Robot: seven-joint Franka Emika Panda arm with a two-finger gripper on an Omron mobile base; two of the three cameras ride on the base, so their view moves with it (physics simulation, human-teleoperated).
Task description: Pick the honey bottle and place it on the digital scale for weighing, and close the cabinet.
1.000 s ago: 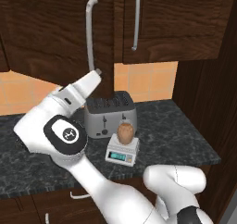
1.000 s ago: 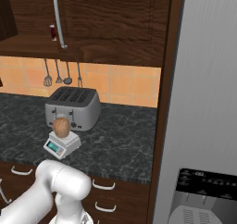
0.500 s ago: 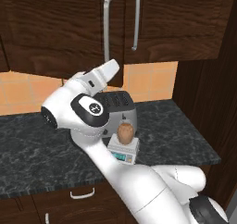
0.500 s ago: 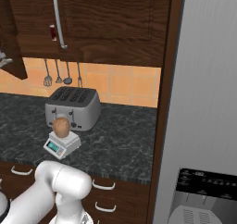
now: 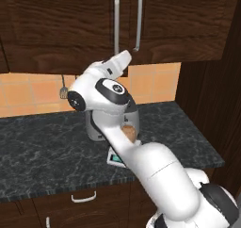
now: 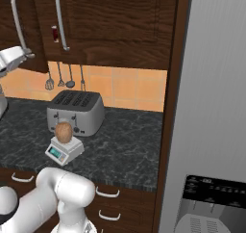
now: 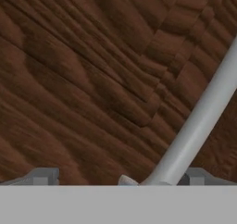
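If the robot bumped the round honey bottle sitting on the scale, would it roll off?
Probably it could. The honey bottle looks bulging and rounded, so it may tip or roll easily. The digital scale under it looks small, leaving little room around the bottle. It seems stiff, not squishy, so a nudge would likely move it whole.

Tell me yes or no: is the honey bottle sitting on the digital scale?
Yes, in the right base view the honey bottle rests on top of the digital scale, in front of the toaster.

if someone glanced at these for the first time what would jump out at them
The white arm reaching up to the dark wooden cabinet, its gripper at the lower end of a long silver handle. Below it on the dark counter, the honey bottle sits on the digital scale, in front of the silver toaster.
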